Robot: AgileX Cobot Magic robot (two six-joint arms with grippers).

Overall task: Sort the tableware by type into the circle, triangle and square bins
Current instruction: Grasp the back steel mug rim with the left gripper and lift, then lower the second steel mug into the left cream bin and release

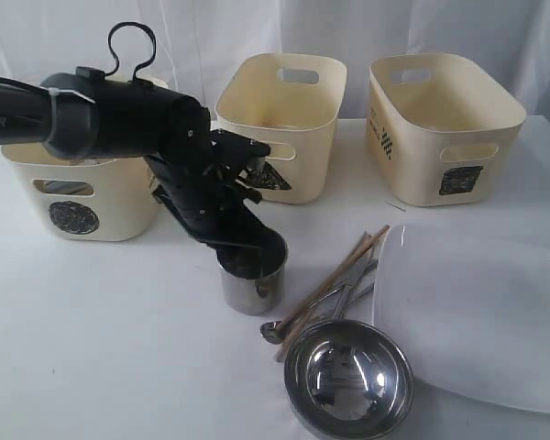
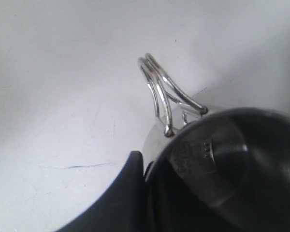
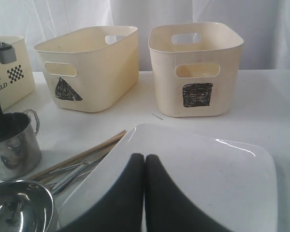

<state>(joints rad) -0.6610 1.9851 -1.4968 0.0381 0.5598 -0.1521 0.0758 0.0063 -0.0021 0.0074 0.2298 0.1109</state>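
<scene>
A steel mug (image 1: 253, 284) stands on the white table left of centre, its wire handle (image 2: 162, 92) pointing away from the fingers. My left gripper (image 1: 252, 252) is shut on the mug's wall (image 2: 222, 154), one finger outside and one inside the rim. To the mug's right lie wooden chopsticks (image 1: 335, 275) and metal utensils (image 1: 339, 298), then a steel bowl (image 1: 348, 376) and the large white plate (image 1: 477, 312). My right gripper (image 3: 145, 157) is shut and empty above the plate (image 3: 208, 169). The second mug and the small white bowl are out of view.
Three cream bins stand along the back: the circle bin (image 1: 82, 197) at left behind my left arm, the triangle bin (image 1: 280, 119) in the middle, the square bin (image 1: 440, 128) at right. The table's front left is bare white cloth.
</scene>
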